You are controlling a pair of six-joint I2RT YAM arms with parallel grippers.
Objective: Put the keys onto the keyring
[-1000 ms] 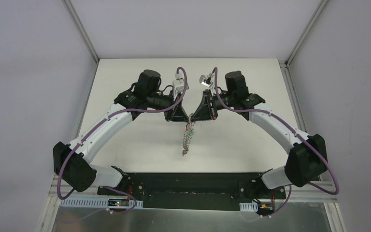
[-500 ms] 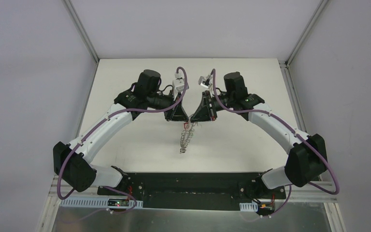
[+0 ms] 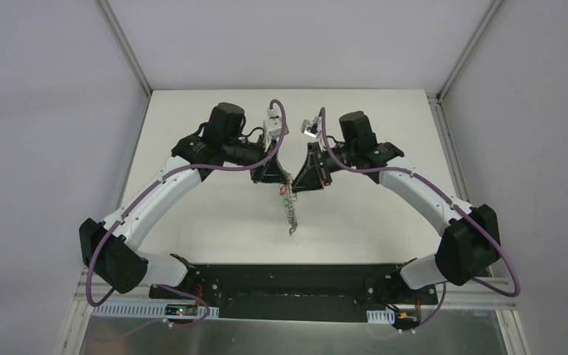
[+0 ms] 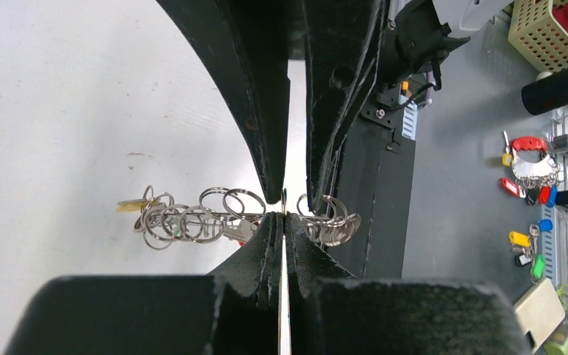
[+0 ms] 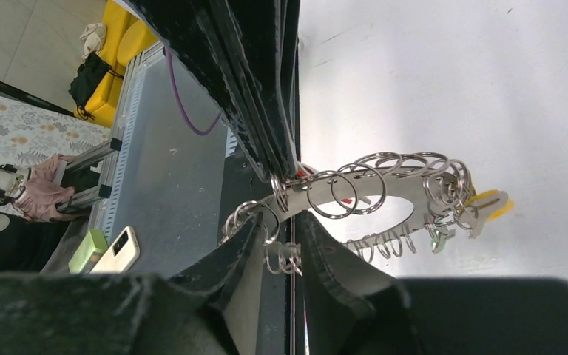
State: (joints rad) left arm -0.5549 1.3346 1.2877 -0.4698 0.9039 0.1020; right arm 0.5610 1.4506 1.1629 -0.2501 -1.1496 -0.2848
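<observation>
The keyring (image 3: 290,214) hangs edge-on between both grippers, above the white table (image 3: 192,133). In the right wrist view it is a flat grey ring (image 5: 407,194) rimmed with small split rings. Small keys hang on it: a yellow-headed one (image 5: 489,204), a green one (image 5: 438,238) and a red one (image 5: 345,198). My left gripper (image 4: 283,216) is shut on the ring's thin edge, and the yellow key (image 4: 130,205) shows off to the left. My right gripper (image 5: 281,225) is slightly open at the ring's rim, with small split rings between its fingers. The two grippers meet tip to tip (image 3: 288,180).
A black base rail (image 3: 288,277) runs along the near table edge. Off the table, the left wrist view shows a basket (image 4: 543,33) and loose coloured key tags (image 4: 526,244). A phone (image 5: 118,251) lies below the table in the right wrist view.
Both grippers have hardly shifted. The hanging keyring has swung, so its lower end has moved from lower left to lower right.
</observation>
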